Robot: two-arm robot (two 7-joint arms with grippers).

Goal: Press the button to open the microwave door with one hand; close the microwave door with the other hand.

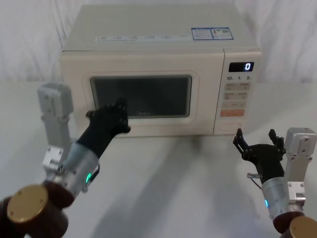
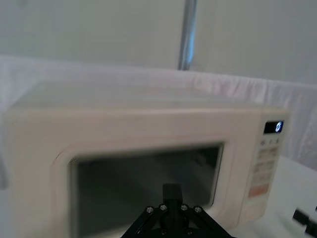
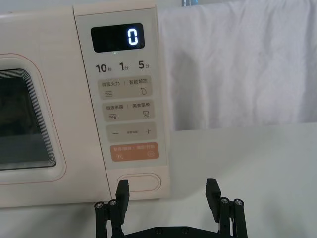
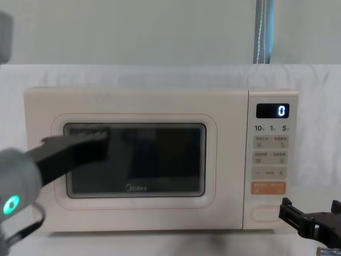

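The cream microwave stands at the back of the table with its microwave door closed flush. My left gripper is shut, its tip at the left part of the dark window, and it appears in the chest view as a dark shape. From the left wrist, the joined fingertips point at the glass. My right gripper is open, hovering a short way in front of the button. In the right wrist view the button lies just beyond the left finger, clear of the right gripper.
The black display reads 0 above the beige keypad and the orange key. White cloth covers the table and the backdrop. A metal pole rises behind the microwave. Open tabletop lies between the two arms.
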